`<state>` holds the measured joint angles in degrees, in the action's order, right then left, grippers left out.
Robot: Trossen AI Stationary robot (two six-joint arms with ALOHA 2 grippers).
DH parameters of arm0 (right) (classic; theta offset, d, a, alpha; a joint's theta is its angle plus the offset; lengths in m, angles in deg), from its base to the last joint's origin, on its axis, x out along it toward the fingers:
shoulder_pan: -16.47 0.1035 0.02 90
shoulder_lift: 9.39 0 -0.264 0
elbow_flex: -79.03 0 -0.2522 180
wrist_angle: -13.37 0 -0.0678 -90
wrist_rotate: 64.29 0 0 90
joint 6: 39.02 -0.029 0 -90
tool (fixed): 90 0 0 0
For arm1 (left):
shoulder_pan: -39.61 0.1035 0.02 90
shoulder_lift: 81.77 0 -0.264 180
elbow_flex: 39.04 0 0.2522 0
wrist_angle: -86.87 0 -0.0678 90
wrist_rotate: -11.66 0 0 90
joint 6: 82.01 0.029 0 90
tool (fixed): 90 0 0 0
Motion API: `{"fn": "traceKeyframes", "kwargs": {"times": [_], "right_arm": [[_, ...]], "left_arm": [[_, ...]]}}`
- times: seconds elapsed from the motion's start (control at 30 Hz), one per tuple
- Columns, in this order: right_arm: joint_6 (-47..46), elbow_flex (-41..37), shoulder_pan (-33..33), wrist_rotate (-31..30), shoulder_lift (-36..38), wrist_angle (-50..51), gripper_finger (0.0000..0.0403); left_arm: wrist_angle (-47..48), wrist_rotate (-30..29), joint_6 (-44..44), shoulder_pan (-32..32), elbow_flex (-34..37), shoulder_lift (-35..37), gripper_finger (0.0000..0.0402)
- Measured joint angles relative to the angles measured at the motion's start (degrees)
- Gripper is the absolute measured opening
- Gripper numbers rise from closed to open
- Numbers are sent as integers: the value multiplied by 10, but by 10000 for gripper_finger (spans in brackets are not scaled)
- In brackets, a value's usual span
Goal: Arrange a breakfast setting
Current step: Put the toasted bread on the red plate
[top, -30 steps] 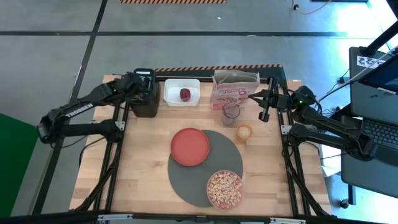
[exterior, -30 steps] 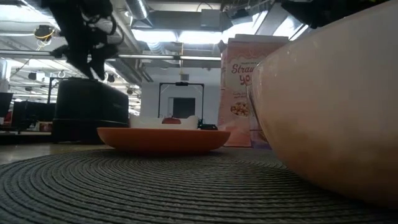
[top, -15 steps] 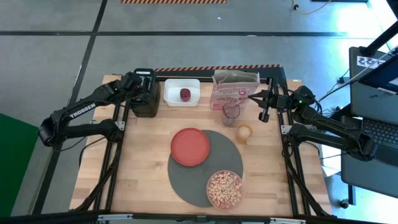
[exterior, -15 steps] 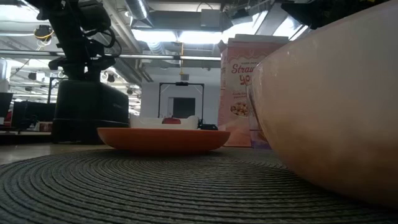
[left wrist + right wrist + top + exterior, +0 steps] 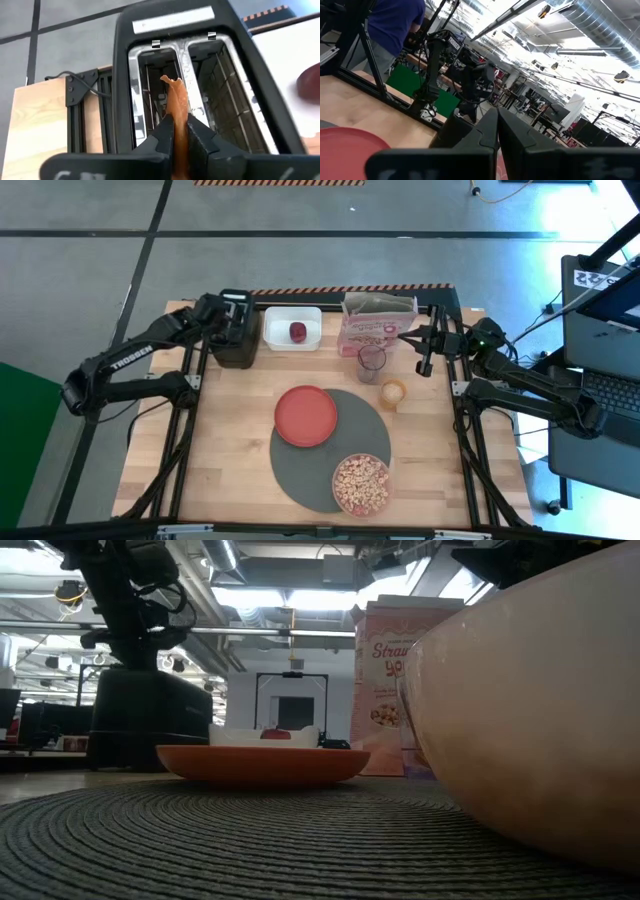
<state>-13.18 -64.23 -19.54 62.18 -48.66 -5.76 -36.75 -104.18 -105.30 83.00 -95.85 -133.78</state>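
Note:
A black toaster (image 5: 235,330) stands at the table's far left. My left gripper (image 5: 226,315) is over its top, shut on a thin brown toast slice (image 5: 172,87) that stands edge-on above the left slot. On the round dark-grey mat (image 5: 300,470) lie the red plate (image 5: 306,416) and the pink bowl (image 5: 361,484) full of cereal. The pink cereal box (image 5: 378,323) stands at the far edge. A dark-red fruit piece (image 5: 298,331) lies in a white tub. My right gripper (image 5: 424,366) hangs shut beside the box, touching nothing. My left gripper pinches the toast slice by its two flat faces (image 5: 176,112) between both fingers. The fingers (image 5: 165,130) come slanting down from above the toaster. The slice stands upright on edge, its lower end free beyond the fingertips. Its upper part is hidden by the fingers.
A see-through cup (image 5: 371,361) stands in front of the cereal box, and a small orange cup with pale contents stands by the mat's far right rim. The white tub (image 5: 292,327) sits between toaster and box. Black frame rails run along both table sides.
My left gripper has sunk toward the toaster's top and shifted a little toward the table's right, and its fingers have shut on the toast slice. The toaster has stayed where it was.

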Motion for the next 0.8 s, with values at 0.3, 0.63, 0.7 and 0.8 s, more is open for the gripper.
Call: {"fn": "traceKeyframes", "kwargs": {"times": [0.3, 0.63, 0.7, 0.8], "right_arm": [[5, 0, 0, -1, 0, 10, 14], [30, 0, 0, -34, 0, 59, 14], [30, 0, 0, -34, 0, 63, 14], [30, 0, 0, -35, 0, 63, 14]], "left_arm": [[4, -62, 26, -39, -78, 14, 17], [-22, -63, -6, -226, -121, 17, 16], [-45, -32, -14, -272, -121, 8, 16], [-93, 10, -17, -337, -121, -21, 16]]}}
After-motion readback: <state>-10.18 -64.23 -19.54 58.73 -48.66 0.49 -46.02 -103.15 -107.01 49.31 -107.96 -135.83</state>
